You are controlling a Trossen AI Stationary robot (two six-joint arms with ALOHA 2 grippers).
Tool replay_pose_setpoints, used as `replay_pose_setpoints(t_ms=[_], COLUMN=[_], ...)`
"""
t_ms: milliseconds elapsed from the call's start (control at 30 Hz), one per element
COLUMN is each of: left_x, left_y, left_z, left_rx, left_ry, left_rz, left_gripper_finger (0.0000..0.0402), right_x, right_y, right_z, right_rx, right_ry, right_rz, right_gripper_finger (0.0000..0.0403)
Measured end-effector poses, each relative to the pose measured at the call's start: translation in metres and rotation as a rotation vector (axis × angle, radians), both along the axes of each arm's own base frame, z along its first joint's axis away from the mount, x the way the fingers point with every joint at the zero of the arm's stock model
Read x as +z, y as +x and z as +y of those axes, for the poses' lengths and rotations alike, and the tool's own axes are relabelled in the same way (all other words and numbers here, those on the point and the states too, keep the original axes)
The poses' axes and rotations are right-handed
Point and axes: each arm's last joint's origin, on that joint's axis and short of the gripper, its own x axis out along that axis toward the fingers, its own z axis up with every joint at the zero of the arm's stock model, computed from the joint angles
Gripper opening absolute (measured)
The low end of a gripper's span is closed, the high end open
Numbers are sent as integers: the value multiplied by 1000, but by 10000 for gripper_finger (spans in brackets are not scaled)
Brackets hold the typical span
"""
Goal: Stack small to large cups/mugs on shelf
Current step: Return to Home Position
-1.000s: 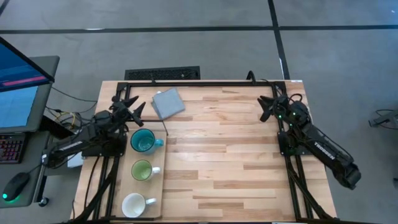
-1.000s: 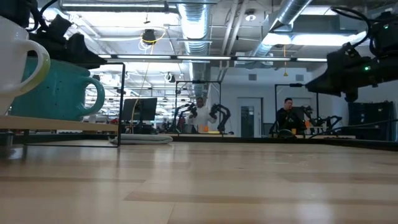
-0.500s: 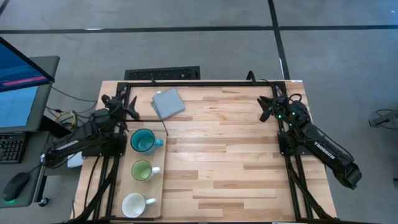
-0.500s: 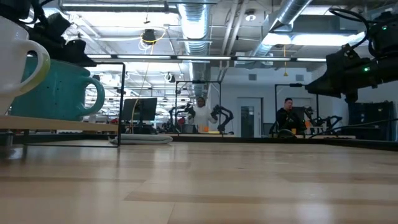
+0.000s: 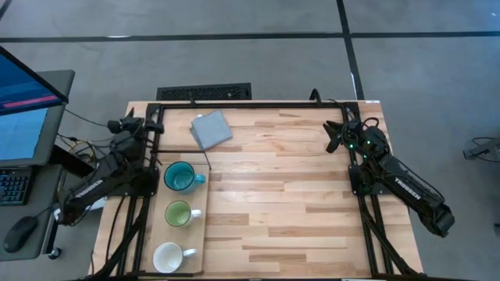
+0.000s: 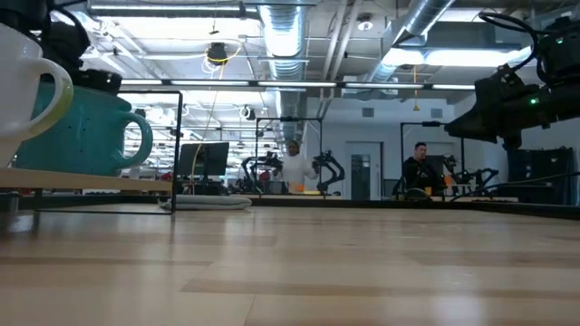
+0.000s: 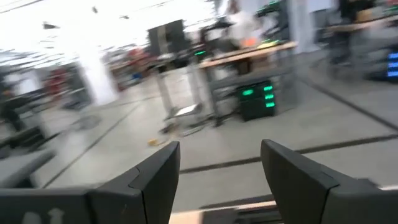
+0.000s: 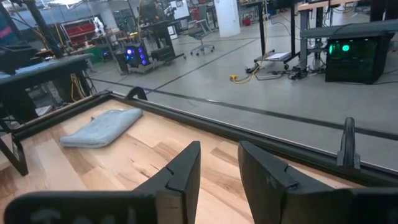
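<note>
Three mugs stand in a row on the pale shelf [image 5: 196, 236] at the table's left side: the teal mug [image 5: 181, 178] farthest, the green mug [image 5: 179, 213] in the middle, the white mug [image 5: 169, 256] nearest. The low view shows the white mug [image 6: 23, 81] close up in front of the teal mug [image 6: 82, 131]. My left gripper [image 5: 125, 125] is open at the table's far left corner, clear of the mugs and pointing out into the room [image 7: 221, 163]. My right gripper [image 5: 336, 134] hovers open near the far right corner [image 8: 219, 165].
A flat grey-blue pad [image 5: 211, 129] lies near the far edge, also in the right wrist view [image 8: 99, 129]. A dark frame [image 5: 234, 104] runs along the far edge. Bare plank tabletop [image 5: 281, 195] spreads between the arms. People stand in the room beyond the table [image 6: 292, 163].
My left gripper has swung away from just beyond the teal mug toward the table's far left corner, turning outward to face the room. The mugs have stayed in place.
</note>
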Motion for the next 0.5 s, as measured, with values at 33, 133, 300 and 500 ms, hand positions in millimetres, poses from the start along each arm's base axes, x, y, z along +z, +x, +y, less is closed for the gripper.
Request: replay_pose_setpoints(t_ms=[33, 133, 300, 500], left_x=[-2, -7, -15, -18], left_y=[-1, -5, -8, -12], left_z=[2, 6, 11, 16], left_rx=[35, 94, 110, 88], left_ry=[-2, -2, -31, -54], left_rz=[-4, -37, 12, 45], left_gripper_finger=[217, 217, 217, 217], right_x=[0, 0, 0, 0], right_y=[0, 0, -2, -5], right_z=[0, 0, -1, -4], right_rx=[0, -2, -20, -56], right_ry=[0, -1, 0, 0], right_rz=[0, 1, 0, 0], right_gripper_finger=[131, 131, 131, 131])
